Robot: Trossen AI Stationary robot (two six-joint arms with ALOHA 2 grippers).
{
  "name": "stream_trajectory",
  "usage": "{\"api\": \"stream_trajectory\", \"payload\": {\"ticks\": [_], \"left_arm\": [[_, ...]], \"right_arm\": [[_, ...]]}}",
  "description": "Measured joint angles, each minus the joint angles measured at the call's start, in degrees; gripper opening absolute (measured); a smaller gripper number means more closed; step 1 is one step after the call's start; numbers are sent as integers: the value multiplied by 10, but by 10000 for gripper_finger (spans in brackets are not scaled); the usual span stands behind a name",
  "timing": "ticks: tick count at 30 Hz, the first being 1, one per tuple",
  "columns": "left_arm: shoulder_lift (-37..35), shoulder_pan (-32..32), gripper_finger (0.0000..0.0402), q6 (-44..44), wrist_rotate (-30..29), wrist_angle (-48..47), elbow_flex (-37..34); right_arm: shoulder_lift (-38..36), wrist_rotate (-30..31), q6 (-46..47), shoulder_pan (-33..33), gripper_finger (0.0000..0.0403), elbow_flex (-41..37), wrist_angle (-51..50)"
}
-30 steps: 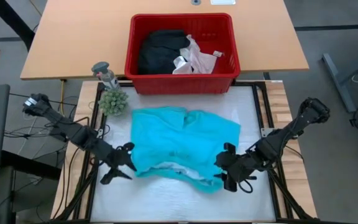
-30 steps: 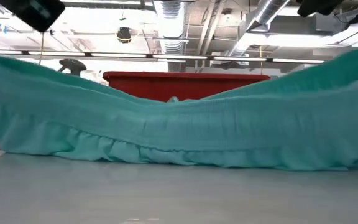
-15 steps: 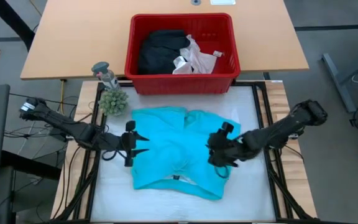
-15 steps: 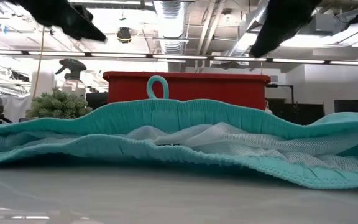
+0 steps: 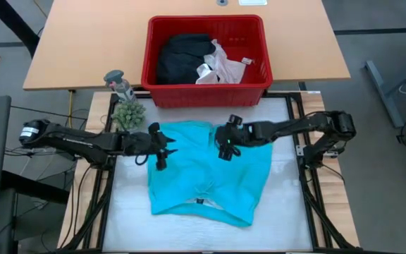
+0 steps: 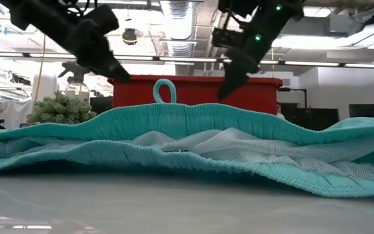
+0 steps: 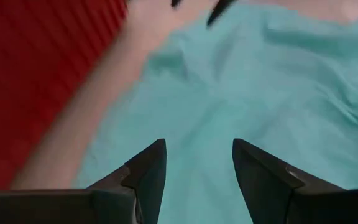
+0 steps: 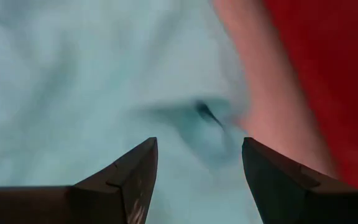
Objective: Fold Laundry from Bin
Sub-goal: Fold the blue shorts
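The teal garment (image 5: 206,173) lies spread on the white table top, its ribbed waistband at the near edge (image 6: 187,120) with a cord loop (image 6: 164,91) standing up. My left gripper (image 5: 162,147) and my right gripper (image 5: 224,142) are both open and hover above the garment's far half, clear of the cloth (image 7: 241,81) (image 8: 73,74). The red bin (image 5: 256,77) stands beyond the garment and holds the black garment (image 5: 182,58) and white cloth (image 5: 223,65).
A spray bottle (image 5: 118,85) and a small green plant (image 5: 127,114) stand at the table's far left corner, close to my left arm. The bin's near wall (image 6: 193,88) is just beyond both grippers. The white table top (image 5: 203,233) shows bare near the front edge.
The garment's near edge was raised at both ends and has dropped flat onto the table. Both grippers have left that edge, come down a little, and gone toward the far edge and toward each other, over the garment's far half.
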Motion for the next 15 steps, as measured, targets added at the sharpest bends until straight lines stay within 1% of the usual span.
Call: {"api": "stream_trajectory", "payload": {"ticks": [1, 3, 7, 9, 10, 11, 13, 15], "left_arm": [[-14, 6, 174, -13, 11, -31, 1], [-47, 17, 174, -56, 6, -120, 0], [-97, 29, 174, -226, -58, -213, -5], [-116, 30, 174, -300, -84, -247, -5], [-122, 29, 174, -318, -96, -268, -5], [-127, 29, 174, -327, -104, -281, -5], [-134, 29, 174, -346, -116, -293, -5], [-136, 29, 174, -355, -116, -295, -5]], "right_arm": [[-1, -26, -14, -6, 255, 0, 16], [-4, -46, -38, -16, 255, 1, 18], [-4, -42, -34, -37, 255, 1, 13], [-4, -21, -17, -46, 255, 1, 13], [-4, -1, -4, -49, 255, 1, 8], [-5, 26, 18, -55, 255, 1, -3], [-5, 76, 103, -67, 255, 2, -63], [-5, 76, 192, -78, 255, 2, -160]]}}
